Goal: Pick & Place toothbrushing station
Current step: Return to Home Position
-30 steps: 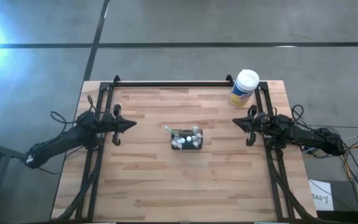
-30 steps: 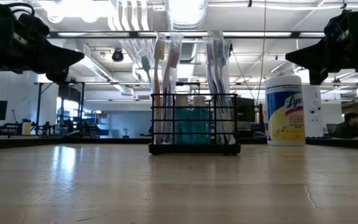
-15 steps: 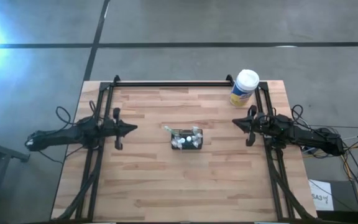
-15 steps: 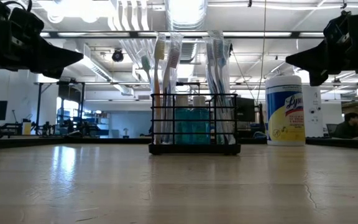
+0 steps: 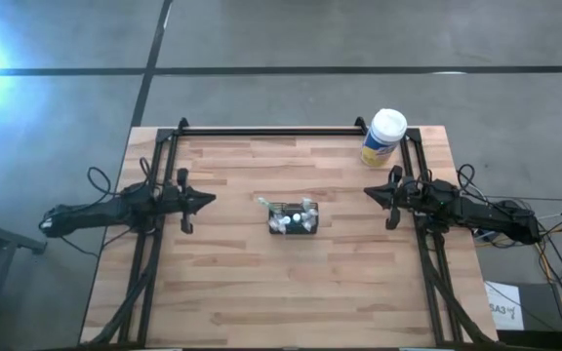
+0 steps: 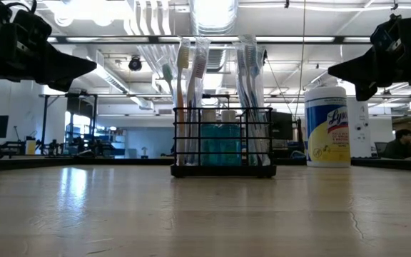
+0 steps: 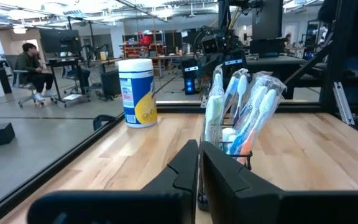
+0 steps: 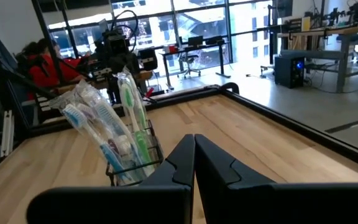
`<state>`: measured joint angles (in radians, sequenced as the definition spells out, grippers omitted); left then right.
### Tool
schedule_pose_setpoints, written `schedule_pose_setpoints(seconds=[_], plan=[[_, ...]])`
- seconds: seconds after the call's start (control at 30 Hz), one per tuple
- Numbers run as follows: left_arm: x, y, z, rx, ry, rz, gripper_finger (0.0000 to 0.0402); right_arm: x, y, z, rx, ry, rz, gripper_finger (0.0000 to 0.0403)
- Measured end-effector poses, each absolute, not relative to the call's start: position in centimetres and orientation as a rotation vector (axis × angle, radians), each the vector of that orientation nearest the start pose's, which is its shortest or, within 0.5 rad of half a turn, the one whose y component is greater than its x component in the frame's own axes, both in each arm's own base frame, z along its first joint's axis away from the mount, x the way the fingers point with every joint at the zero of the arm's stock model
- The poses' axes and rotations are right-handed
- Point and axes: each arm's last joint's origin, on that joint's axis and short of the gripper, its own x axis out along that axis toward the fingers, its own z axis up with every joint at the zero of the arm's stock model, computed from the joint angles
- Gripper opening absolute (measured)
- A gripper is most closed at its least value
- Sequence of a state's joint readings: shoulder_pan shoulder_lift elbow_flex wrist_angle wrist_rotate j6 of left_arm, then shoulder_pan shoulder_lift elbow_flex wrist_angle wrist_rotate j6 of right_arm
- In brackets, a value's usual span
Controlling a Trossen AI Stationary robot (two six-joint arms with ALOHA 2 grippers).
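Seen from above, the toothbrushing station (image 5: 293, 218) sits mid-table, with the left gripper (image 5: 206, 200) and right gripper (image 5: 371, 193) well apart on either side. At table level, toothbrushes (image 6: 191, 100) stand upright in it. Both wrist views show fingers pressed together, holding nothing.

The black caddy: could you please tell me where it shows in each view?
High view: caddy, table centre.
Low view: centre, left of the canister.
Left wrist view: close ahead, canister farther off.
Right wrist view: close ahead; no canister.
Shared landmark: the canister, in three views.
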<state>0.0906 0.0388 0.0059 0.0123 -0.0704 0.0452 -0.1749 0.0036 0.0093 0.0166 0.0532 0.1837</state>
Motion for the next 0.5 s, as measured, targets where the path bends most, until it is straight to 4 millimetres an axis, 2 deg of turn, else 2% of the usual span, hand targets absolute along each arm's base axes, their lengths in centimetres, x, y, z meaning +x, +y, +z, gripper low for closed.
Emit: schedule_pose_setpoints(seconds=[0.5], plan=[[9.91, 1.13, 16.57, 0.044, 0.004, 0.17, 0.0029, 9.56, -1.85, 16.79, 0.182, -0.042, -0.226, 0.0008]])
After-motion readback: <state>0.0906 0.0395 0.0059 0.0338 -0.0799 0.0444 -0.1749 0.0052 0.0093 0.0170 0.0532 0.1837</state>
